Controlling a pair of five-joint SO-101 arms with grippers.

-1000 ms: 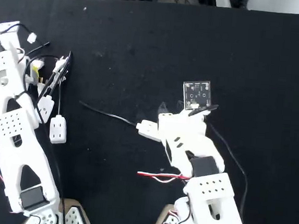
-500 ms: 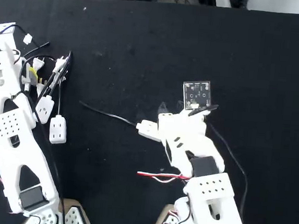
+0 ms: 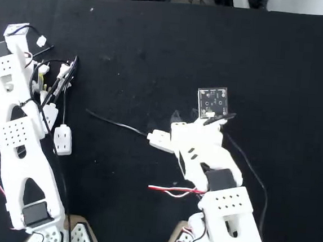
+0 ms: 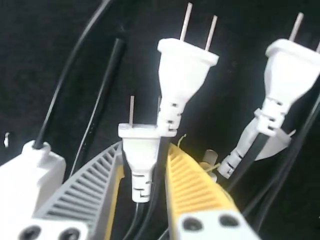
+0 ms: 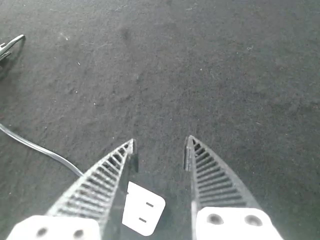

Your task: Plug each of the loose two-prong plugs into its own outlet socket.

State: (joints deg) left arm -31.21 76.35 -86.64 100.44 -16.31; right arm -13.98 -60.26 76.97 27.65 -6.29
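A white two-prong plug [image 4: 137, 150] is pinched between the ribbed fingers [image 4: 192, 182] of the left gripper [image 4: 144, 150]. Its prongs are pointed away from the wrist and its cord is run back between the fingers. Just beyond it a second plug [image 4: 185, 65] is seen, prongs likewise turned outward, its body against or overlapping the pinched one (which of the two cannot be told). A third plug [image 4: 285, 65] lies apart from both, off to one side. A white outlet block [image 4: 27, 170] is found just beside the grey finger.

The right gripper [image 5: 160, 141] is partly open. A white outlet socket [image 5: 143, 207] (two slots facing up) lies between its fingers, near their roots and behind the tips. A thin black cord [image 5: 40, 147] is trailed away over the black table [image 3: 157, 41].
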